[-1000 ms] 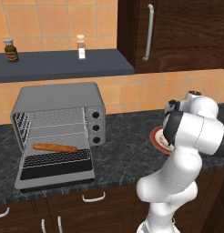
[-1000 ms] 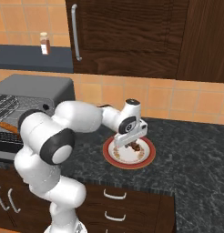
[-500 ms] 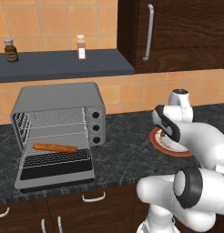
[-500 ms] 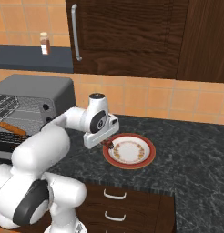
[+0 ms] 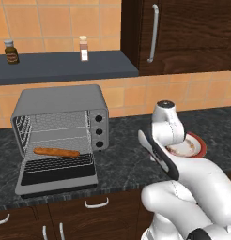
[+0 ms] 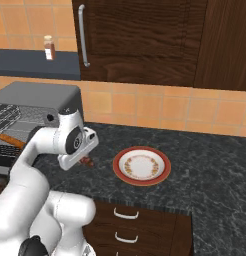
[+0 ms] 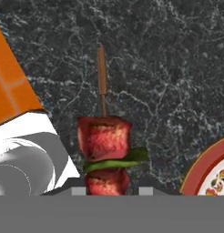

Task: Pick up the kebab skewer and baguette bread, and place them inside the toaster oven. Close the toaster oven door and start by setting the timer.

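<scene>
Now we see the pincer [image 6: 86, 161] clamped on the kebab skewer [image 7: 104, 150], carried left off the plate [image 6: 141, 166] toward the toaster oven [image 5: 61, 133], baguette bread [image 5: 56, 152] already racked.

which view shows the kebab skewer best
The hand view: the kebab skewer fills its middle, with red meat chunks, a green piece and the wooden stick above the dark counter. The right base view gives a small dark red bit under the gripper.
</scene>
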